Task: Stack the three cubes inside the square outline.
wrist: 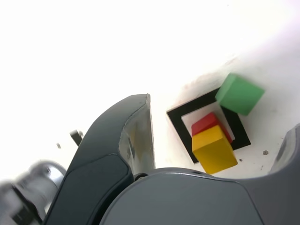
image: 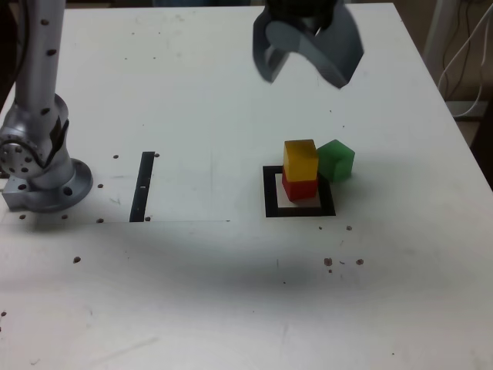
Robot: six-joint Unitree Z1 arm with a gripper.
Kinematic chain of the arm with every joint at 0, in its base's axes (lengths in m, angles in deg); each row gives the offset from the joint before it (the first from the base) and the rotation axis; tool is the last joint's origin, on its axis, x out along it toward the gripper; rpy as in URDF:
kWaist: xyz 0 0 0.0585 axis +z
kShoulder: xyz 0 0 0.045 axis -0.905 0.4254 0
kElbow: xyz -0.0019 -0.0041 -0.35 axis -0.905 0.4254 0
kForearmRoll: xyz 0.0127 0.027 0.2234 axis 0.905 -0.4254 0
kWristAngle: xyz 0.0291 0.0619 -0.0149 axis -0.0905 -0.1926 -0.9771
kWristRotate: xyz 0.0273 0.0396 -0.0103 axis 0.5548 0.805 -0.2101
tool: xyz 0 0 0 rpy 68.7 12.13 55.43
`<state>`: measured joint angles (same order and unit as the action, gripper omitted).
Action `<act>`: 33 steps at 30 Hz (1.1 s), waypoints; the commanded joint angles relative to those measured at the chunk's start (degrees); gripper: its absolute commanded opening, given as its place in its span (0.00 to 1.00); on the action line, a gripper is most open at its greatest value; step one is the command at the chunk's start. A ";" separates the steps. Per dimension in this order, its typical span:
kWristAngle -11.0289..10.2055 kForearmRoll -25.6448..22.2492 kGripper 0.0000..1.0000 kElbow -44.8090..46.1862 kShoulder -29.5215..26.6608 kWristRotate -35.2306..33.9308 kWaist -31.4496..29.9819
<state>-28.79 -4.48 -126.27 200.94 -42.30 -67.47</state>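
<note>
The yellow cube (image: 300, 159) (wrist: 214, 149) sits on the red cube (image: 299, 187) (wrist: 209, 123), and both stand inside the black square outline (image: 271, 193) (wrist: 180, 123). Just outside the outline's far right corner in the exterior view lies the green cube (image: 336, 160) (wrist: 239, 93), tilted, resting on the table beside the stack. My gripper (image: 306, 73) hangs high above the stack, open, with nothing between its jaws. In the wrist view one dark finger (wrist: 126, 154) fills the foreground.
A straight black tape strip (image: 143, 186) lies on the white table (image: 200, 293) toward the exterior view's left. The arm's silver base (image: 42, 166) stands at the left edge. Small dark specks dot the table. Cables hang past the table's far right corner.
</note>
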 commanded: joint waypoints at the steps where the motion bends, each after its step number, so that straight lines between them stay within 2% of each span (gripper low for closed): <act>1: 0.09 0.22 0.99 -1.00 1.02 15.26 0.10; 4: 1.26 0.60 0.99 -2.08 2.48 19.18 0.10; 10: 3.57 3.91 0.97 -1.85 7.10 21.16 -0.17; 19: 2.98 7.87 0.99 -0.76 12.43 22.75 -0.34; 33: 2.45 14.40 0.95 5.58 14.09 21.90 -0.34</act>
<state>-26.15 9.31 -121.08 214.49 -20.28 -67.80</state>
